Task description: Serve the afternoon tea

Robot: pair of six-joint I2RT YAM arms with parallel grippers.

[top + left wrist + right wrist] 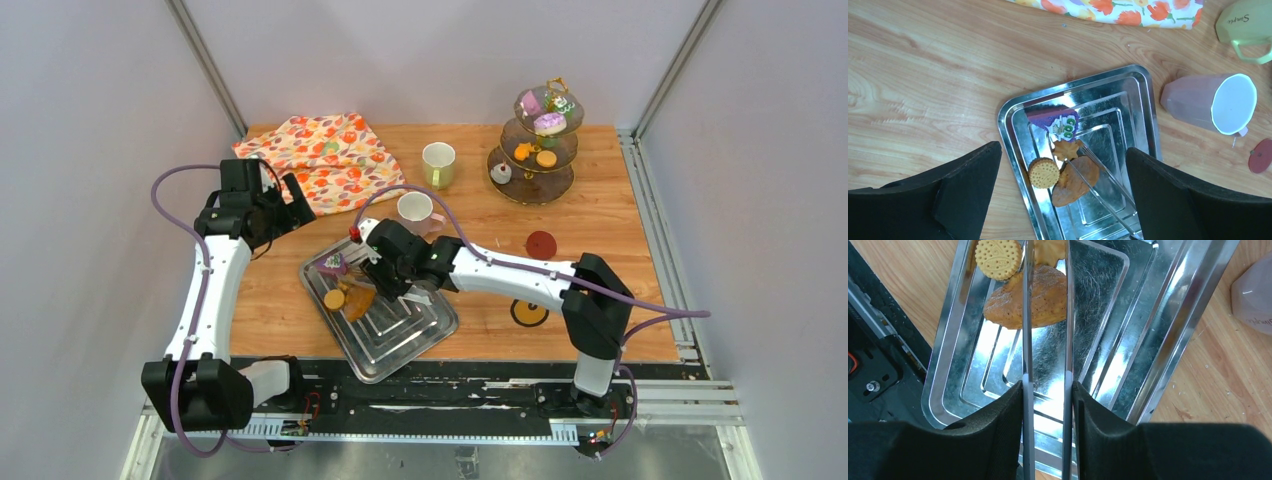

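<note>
A metal tray [420, 350] holds a purple cake [1055, 121], a round cookie [1043, 172], a leaf-shaped cookie [1066, 149] and a brown pastry [1077, 182]. My right gripper [1047, 390] is shut on long metal tongs [1026, 340], whose two arms run over the brown pastry [1040, 297], with the leaf cookie between their tips. My left gripper [1063, 152] hangs open behind the tray's left side with nothing in it. A pink mug [415, 208] and a pale-green mug [438, 163] stand behind the tray. More pastries sit on a tiered stand [535, 150].
An orange floral cloth [325, 155] lies at the back left. A red coaster [541, 244] and a yellow-and-black one [529, 313] lie right of the tray. The tray's near corner overhangs the table's front edge.
</note>
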